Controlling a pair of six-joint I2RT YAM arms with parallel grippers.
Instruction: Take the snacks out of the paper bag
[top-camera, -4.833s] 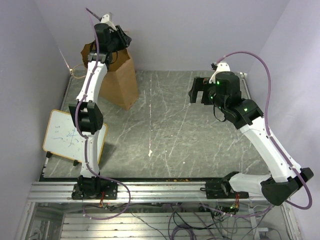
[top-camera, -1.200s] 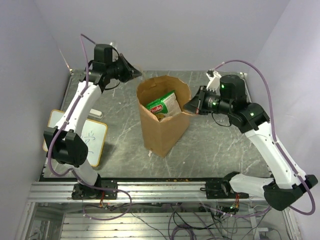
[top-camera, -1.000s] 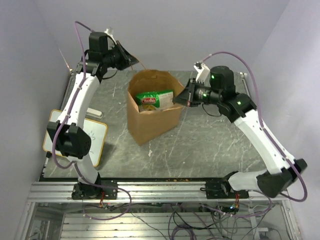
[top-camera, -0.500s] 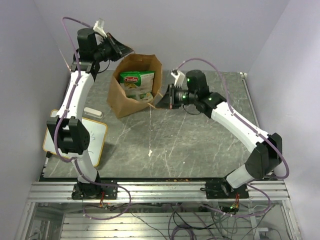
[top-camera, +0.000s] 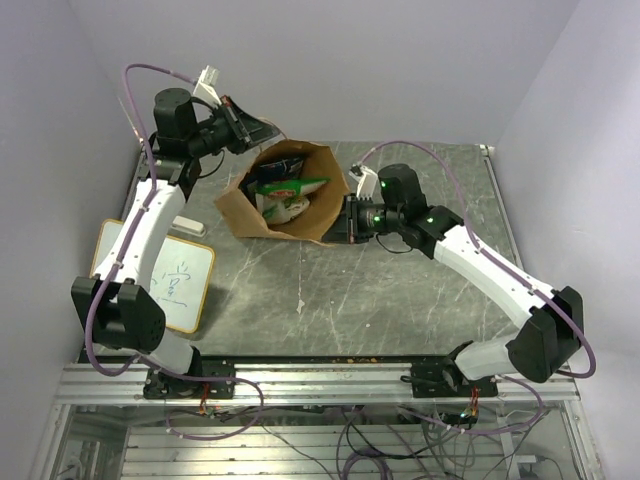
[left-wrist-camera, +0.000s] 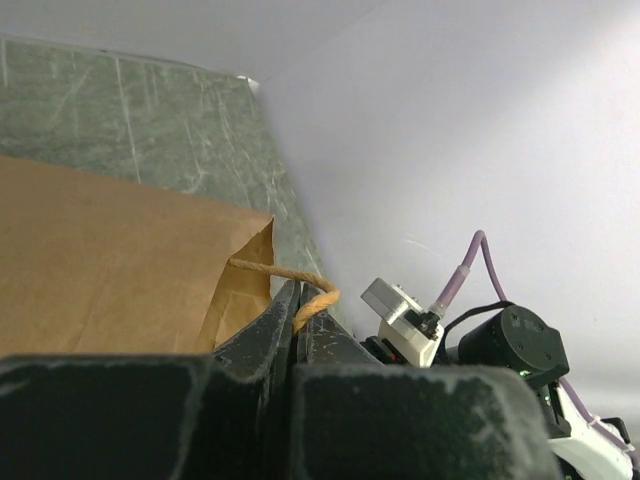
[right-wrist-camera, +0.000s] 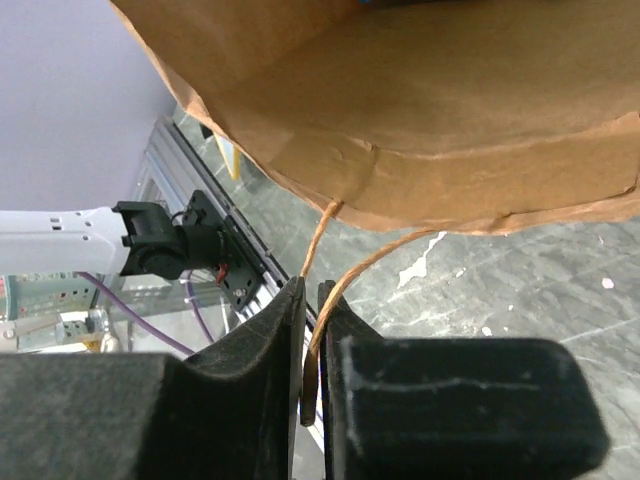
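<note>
The brown paper bag (top-camera: 247, 212) hangs tilted above the table, its mouth turned up and to the right. Inside show the snacks: a green-white packet (top-camera: 287, 187) and a paler one (top-camera: 284, 209) below it. My left gripper (top-camera: 262, 130) is above the bag's far rim, shut on a twisted string handle (left-wrist-camera: 268, 268); its jaws (left-wrist-camera: 297, 292) pinch the loop. My right gripper (top-camera: 341, 221) is at the bag's near right rim. Its jaws (right-wrist-camera: 312, 292) stand slightly apart, open, with the other handle (right-wrist-camera: 372, 261) hanging loose in the gap under the bag (right-wrist-camera: 430, 130).
A small whiteboard (top-camera: 177, 287) lies at the left edge beside my left arm, with a small white block (top-camera: 186, 225) behind it. The purple walls close in at the back and both sides. The metal rail (top-camera: 320, 380) runs along the near edge.
The bag has come up and toward the front, tipping its mouth more to the right. My right gripper moved lower and its jaws have eased apart. The left has shut on its handle.
</note>
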